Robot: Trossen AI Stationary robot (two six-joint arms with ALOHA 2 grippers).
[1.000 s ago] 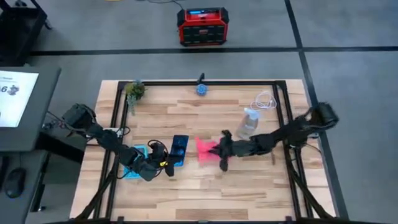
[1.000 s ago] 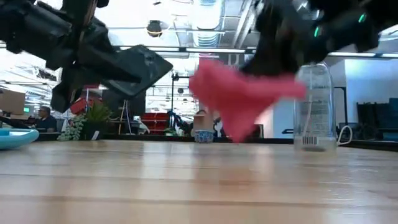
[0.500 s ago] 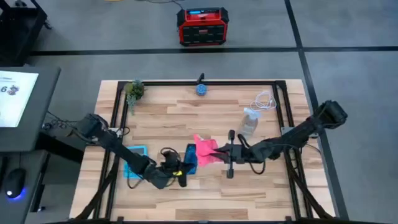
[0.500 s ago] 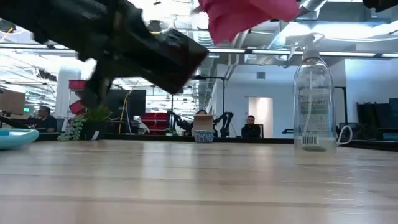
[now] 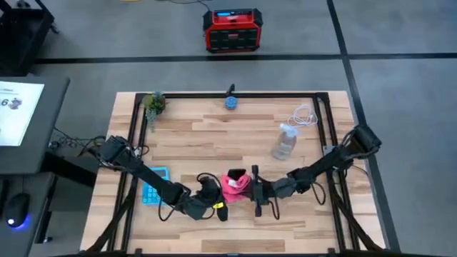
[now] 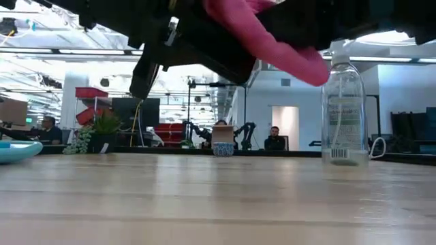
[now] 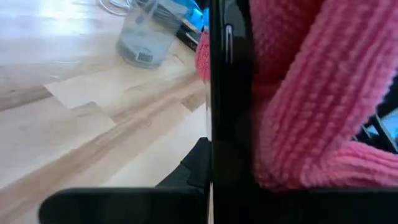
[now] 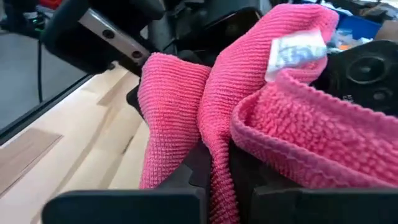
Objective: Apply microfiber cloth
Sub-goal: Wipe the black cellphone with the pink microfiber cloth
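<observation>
The soft pink-red microfiber cloth (image 8: 211,118) looks fuzzy with tiny ribs and a white paper-like tag, the pale wooden table (image 5: 214,135) is smooth, and the clear plastic spray bottle (image 6: 343,112) is shiny

Overhead camera looks straight down on the whole table (image 5: 235,135). Low camera looks level across it. Both wrist cameras sit close against the cloth (image 8: 249,118), shared by all views.
</observation>
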